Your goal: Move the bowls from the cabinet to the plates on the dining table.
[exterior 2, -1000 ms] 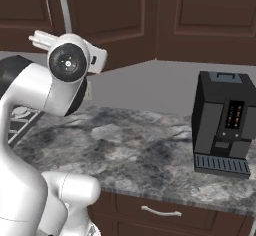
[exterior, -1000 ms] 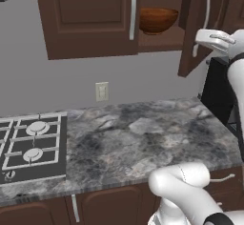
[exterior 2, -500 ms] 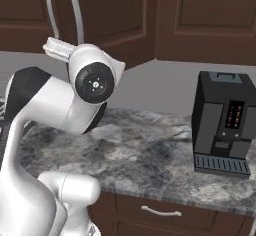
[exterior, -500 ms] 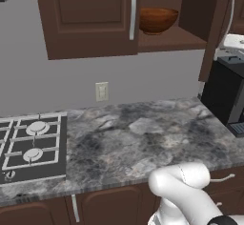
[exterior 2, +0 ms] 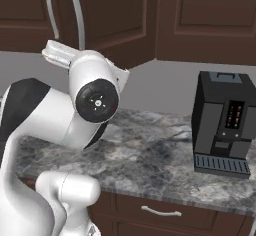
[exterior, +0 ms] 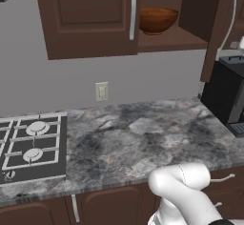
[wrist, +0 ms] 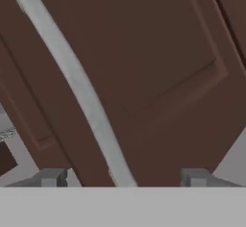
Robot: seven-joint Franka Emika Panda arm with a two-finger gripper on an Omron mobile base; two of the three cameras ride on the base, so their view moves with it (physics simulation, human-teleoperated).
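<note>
Hand spread wide, both grey tips apart at the bottom of my hand view, with the silver bar handle running up between them and nothing pinched; the jaws stand either side of the bar without touching it, as far as I can tell. Past the tips I am looking straight at the brown face of a cabinet door. From the left base camera, the cabinet hangs above the desk, its right door swung out toward the coffee machine, and the wooden bowl sits on the inner shelf, near the shelf's left end just beside the closed left door. I cannot see the green bowl, the plates or the dining table from here. I judge this as the end of the door-opening step: the compartment is open and the hand looks free of the handle. Next, I think I need to draw the hand back clear of the door, swing it left toward the open shelf, and come in over the bowl's rim with the jaws wide enough to straddle one wall. The opening is tight between the two doors, so I would approach squarely and slowly. The hob at the desk's left end is out of the way.
</note>
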